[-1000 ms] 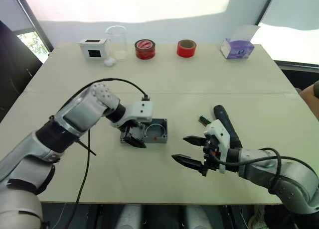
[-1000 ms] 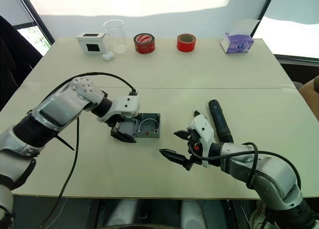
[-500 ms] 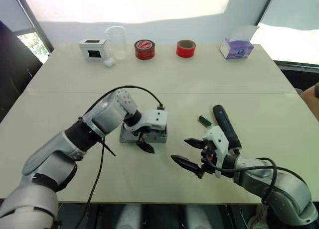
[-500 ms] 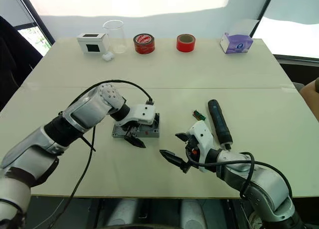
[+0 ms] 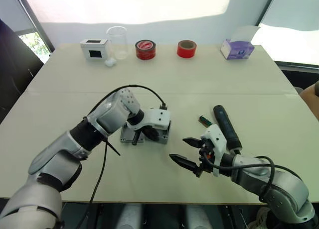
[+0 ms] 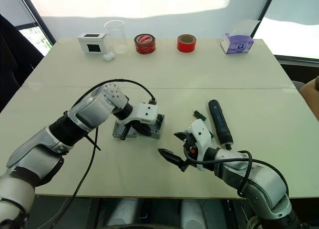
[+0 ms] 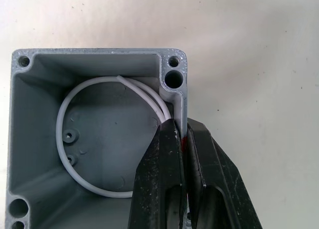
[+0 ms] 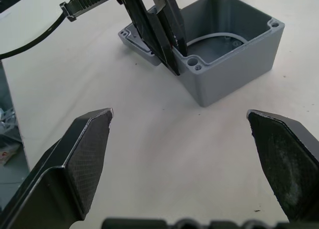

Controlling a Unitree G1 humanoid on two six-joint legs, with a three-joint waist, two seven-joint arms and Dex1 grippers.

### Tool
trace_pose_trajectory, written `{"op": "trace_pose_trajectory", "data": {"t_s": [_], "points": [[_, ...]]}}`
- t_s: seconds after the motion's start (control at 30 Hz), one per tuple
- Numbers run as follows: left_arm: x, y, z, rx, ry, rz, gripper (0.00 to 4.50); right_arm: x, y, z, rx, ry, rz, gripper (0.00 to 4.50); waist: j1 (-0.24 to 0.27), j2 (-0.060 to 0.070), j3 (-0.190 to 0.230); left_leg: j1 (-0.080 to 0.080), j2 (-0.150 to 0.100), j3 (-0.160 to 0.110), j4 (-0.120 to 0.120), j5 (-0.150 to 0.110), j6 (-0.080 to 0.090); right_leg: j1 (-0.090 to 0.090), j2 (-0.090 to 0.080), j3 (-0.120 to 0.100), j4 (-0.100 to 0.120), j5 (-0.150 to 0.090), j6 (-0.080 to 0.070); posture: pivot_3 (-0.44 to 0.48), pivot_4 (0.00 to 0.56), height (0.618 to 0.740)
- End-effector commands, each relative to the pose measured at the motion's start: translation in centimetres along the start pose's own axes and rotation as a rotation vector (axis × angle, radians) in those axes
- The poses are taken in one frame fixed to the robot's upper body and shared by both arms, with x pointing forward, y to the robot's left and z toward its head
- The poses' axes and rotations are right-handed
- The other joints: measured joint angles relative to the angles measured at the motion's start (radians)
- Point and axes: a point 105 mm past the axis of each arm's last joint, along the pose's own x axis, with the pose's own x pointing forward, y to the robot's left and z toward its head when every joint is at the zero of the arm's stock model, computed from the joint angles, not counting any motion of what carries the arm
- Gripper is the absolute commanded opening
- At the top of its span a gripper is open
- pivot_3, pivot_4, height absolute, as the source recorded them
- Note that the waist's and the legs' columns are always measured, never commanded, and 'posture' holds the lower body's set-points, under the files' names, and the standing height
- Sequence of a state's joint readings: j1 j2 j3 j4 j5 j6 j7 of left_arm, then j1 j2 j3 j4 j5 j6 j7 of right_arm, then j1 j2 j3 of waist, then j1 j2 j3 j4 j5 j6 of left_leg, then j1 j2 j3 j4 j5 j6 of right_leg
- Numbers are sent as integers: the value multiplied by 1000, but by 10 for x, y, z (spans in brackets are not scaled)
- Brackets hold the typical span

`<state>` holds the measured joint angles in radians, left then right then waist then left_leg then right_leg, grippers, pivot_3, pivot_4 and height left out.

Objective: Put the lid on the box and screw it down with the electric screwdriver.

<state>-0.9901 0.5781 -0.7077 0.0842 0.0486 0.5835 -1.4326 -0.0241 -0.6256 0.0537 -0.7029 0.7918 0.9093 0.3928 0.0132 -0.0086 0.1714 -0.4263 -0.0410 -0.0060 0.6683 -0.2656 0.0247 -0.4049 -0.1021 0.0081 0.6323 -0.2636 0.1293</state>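
Box (image 7: pixel 99 139) wall between left pincer (image 7: pixel 182 139) fingers

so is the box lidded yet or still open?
Open. The box shows its hollow inside with a white ring; the left tool pinches one wall.

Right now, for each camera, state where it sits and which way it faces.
Left eye view: on the head, looking forward and down over the table; both arms show.
Right eye view: its stereo twin, same scene.
Left wrist view: along the left gripper, looking down into the box, fingers shut on its wall.
Right wrist view: along the open right gripper, toward the box and lid.
Shared: both wrist views show the box and the left gripper.
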Motion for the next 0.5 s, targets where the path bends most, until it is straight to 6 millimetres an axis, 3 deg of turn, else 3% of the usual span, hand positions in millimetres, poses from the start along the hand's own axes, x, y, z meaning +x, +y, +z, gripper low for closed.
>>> {"op": "trace_pose_trajectory", "data": {"t_s": [0.03, 0.17, 0.27, 0.5], "points": [[-10, 7, 8, 21, -12, 18, 75, -8, 11, 3, -28, 10, 53, 4500, 0, 0, 0, 0, 0, 0, 0, 0, 0, 0, 0, 0, 0, 0, 0, 0, 150, 740], [-22, 12, 10, 139, -4, -19, 75, -23, 13, -5, -16, 66, 81, 4500, 0, 0, 0, 0, 0, 0, 0, 0, 0, 0, 0, -1, 0, 0, 0, 0, 150, 740], [-27, 5, 8, 321, -13, -108, 75, -33, 5, -6, -16, 79, 44, 4500, -2, 0, 0, 0, 0, 0, 1, 0, 0, 0, 0, 0, 0, 0, 0, 0, 150, 740], [-20, 6, 17, 569, -42, -175, 75, -39, 7, -3, -5, 61, 14, 4500, 5, -1, 0, -1, 0, 0, 1, 0, 0, 0, -1, 0, 0, 0, 0, 0, 150, 740]]}}
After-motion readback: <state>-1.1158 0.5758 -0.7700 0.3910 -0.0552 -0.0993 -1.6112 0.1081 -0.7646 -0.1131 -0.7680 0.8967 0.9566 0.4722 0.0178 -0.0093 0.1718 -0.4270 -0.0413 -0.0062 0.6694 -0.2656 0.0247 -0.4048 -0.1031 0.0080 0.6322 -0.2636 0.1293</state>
